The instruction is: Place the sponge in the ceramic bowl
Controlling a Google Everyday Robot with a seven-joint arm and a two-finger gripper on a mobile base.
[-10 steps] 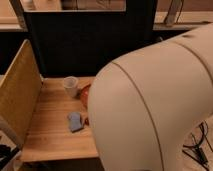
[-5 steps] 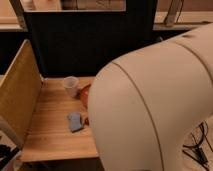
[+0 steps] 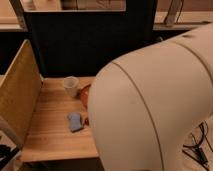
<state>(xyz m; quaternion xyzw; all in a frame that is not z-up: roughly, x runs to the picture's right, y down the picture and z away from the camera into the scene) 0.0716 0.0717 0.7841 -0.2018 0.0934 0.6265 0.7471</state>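
The blue-grey sponge lies flat on the wooden table, toward its front. Just behind and to its right, a sliver of the orange-red ceramic bowl shows; most of the bowl is hidden behind my large white arm housing. The gripper is out of view, hidden by that housing.
A small translucent white cup stands upright on the table, left of the bowl. A tall wooden side panel walls the table's left side. A dark panel stands behind. Cables lie on the floor at right.
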